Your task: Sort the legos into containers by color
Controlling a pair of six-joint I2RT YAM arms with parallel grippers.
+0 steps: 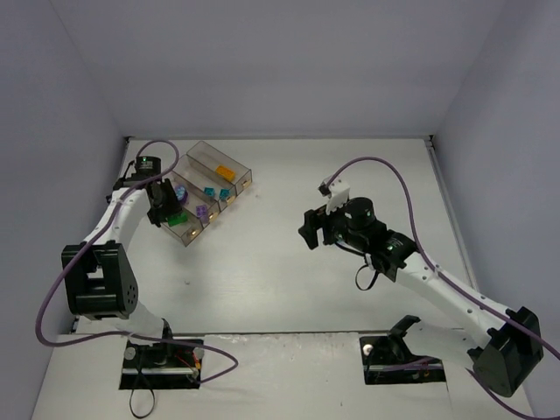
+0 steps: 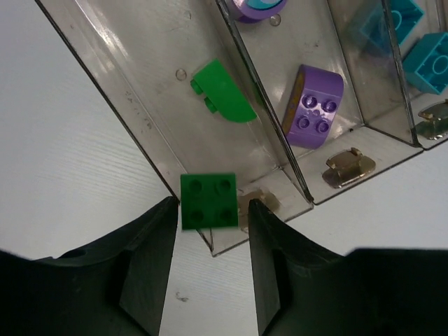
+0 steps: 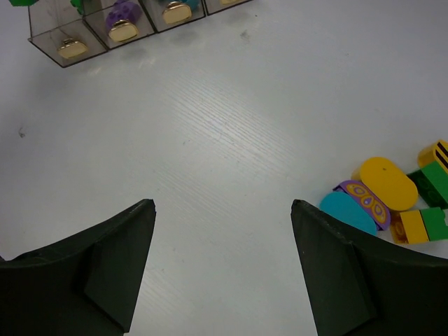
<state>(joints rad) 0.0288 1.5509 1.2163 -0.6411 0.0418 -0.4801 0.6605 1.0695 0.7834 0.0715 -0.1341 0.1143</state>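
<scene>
The four joined clear containers (image 1: 199, 154) stand at the far left. In the left wrist view the nearest bin (image 2: 140, 77) holds a rounded green lego (image 2: 224, 91). The bin beside it holds a purple lego (image 2: 315, 105), and the third holds cyan legos (image 2: 427, 59). My left gripper (image 2: 212, 203) is open over the end of the green bin. A square green lego (image 2: 208, 201) sits slightly blurred between its tips, with a gap on the right side. My right gripper (image 3: 222, 204) is wide open and empty above bare table. Loose legos lie to its right: a yellow oval (image 3: 388, 182), a cyan one (image 3: 348, 212) and a purple one (image 3: 364, 196).
An orange lego (image 1: 226, 171) lies in the farthest bin. Brass latches (image 2: 344, 168) mark the bin ends. Green and yellow legos (image 3: 427, 225) lie at the right edge of the right wrist view. Walls close the table on three sides.
</scene>
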